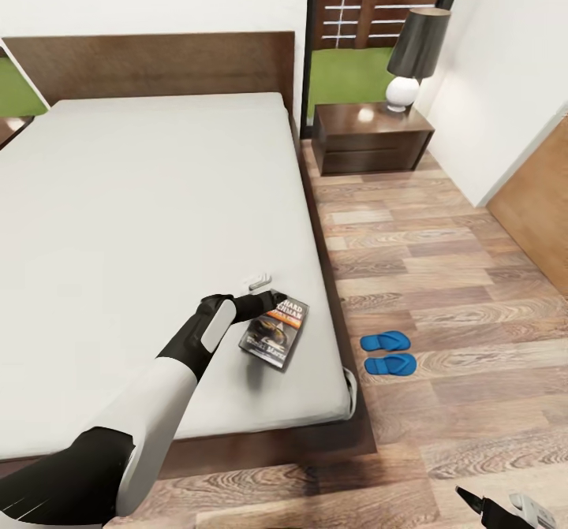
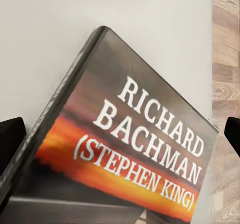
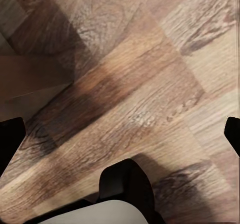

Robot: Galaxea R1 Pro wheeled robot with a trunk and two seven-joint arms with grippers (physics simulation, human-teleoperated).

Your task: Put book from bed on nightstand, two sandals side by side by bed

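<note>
The book (image 1: 274,332) lies flat on the bed's light-grey mattress (image 1: 142,221), near its right edge and foot corner. In the left wrist view its cover (image 2: 135,149) reads "RICHARD BACHMAN" over an orange band. My left gripper (image 1: 272,299) hovers at the book's far edge, open, with a dark fingertip (image 2: 10,144) on each side of the cover and nothing held. Two blue sandals (image 1: 385,341) (image 1: 390,365) lie close together on the wood floor beside the bed. A dark nightstand (image 1: 371,139) stands right of the headboard. My right gripper (image 3: 120,136) hangs open over the floor.
A black-shaded lamp with a white base (image 1: 414,56) sits on the nightstand. A small white part of my left gripper shows just beyond the book. A wooden panel (image 1: 536,206) lines the right wall. My right gripper's tip (image 1: 505,509) shows low over the floor planks.
</note>
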